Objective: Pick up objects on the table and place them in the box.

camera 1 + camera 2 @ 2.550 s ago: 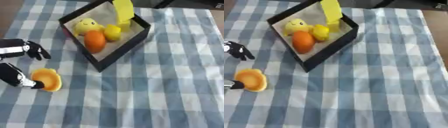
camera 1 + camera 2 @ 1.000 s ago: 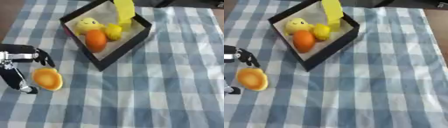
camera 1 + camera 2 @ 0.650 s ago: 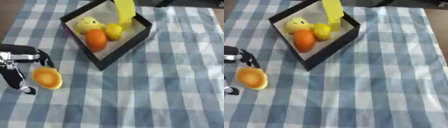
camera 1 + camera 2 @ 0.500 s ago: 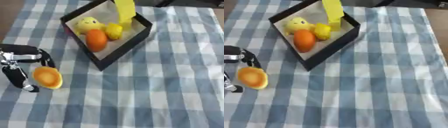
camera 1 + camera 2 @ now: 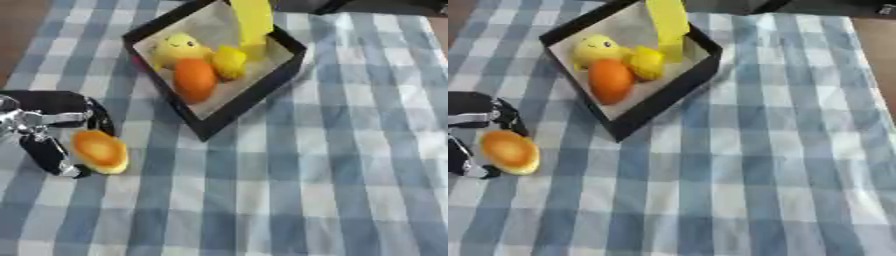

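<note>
Bench under a blue-and-white checked cloth [image 5: 332, 150]. At its left edge, the left hand [image 5: 39, 127], partly cut off by the frame, has fingers and thumb curled about an orange, bun-like round object [image 5: 99, 150] lying on the cloth; contact cannot be confirmed. Near the far edge stands the black box [image 5: 254, 92], holding an orange oval [image 5: 194, 80], a yellow duck-like toy [image 5: 178, 47], a small yellow piece [image 5: 229, 61] and an upright yellow slab [image 5: 253, 20], its top cropped. No legible writing anywhere.
</note>
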